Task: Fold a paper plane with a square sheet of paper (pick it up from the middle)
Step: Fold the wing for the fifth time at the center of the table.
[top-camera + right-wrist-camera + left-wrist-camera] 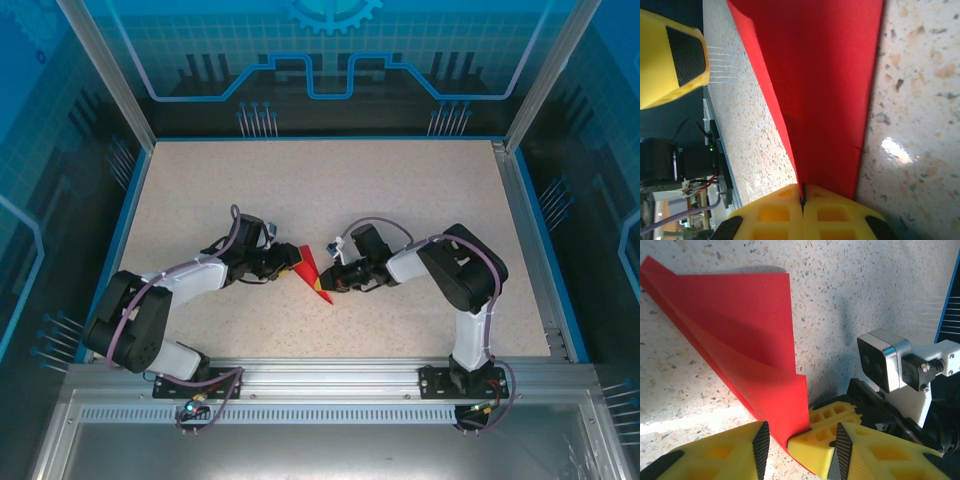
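- Red and folded into a long pointed shape of overlapping layers, the sheet of paper (312, 275) is seen at the middle of the speckled desk (350, 190), between the two pincers.
- Its lower corner is clamped in the right pincer (802, 200). The yellow jaws are pressed together with only a thin seam between them, and the pinched edge is hidden inside that seam.
- The left pincer (799, 440) is set partly apart, with its black pads (761, 442) away from the same corner. Whether either pad touches the paper cannot be told.
- From the left wrist, the sheet's far tip (740, 325) is cut off at the upper left edge. The right pincer (832, 415) is only slightly covered by the paper.
- From the right wrist, the sheet's upper part (825, 75) is cropped. One finger (670, 60) of the left pincer is seen, blurred, at the upper left.
- From above, the folds cannot be made out. The left pincer (290, 268) and the right pincer (328, 283) are partly masked by their wrists.
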### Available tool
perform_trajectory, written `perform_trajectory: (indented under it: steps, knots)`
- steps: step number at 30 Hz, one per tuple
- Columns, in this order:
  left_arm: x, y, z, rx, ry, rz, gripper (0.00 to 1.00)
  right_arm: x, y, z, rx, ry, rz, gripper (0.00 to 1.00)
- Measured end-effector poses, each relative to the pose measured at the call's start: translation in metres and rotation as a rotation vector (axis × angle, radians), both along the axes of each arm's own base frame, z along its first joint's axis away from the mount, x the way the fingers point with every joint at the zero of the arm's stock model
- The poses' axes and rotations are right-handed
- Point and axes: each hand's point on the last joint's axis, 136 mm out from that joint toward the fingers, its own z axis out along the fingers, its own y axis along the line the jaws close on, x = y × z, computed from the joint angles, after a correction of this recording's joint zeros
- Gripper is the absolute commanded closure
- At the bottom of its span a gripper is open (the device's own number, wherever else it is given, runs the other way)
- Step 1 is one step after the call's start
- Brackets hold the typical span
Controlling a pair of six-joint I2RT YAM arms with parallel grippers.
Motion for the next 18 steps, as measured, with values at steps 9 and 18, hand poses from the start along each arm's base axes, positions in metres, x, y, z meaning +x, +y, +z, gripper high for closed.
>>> perform_trajectory:
  steps: [9,18]
  knots:
    - [-0.001,-0.005,0.001,-0.028,-0.006,-0.022,0.61,0.002,0.002,-0.001,-0.019,0.072,0.0,0.97]
    - [0.0,-0.02,-0.006,-0.069,-0.009,-0.071,0.6,0.002,0.001,-0.003,-0.035,0.088,-0.006,0.97]
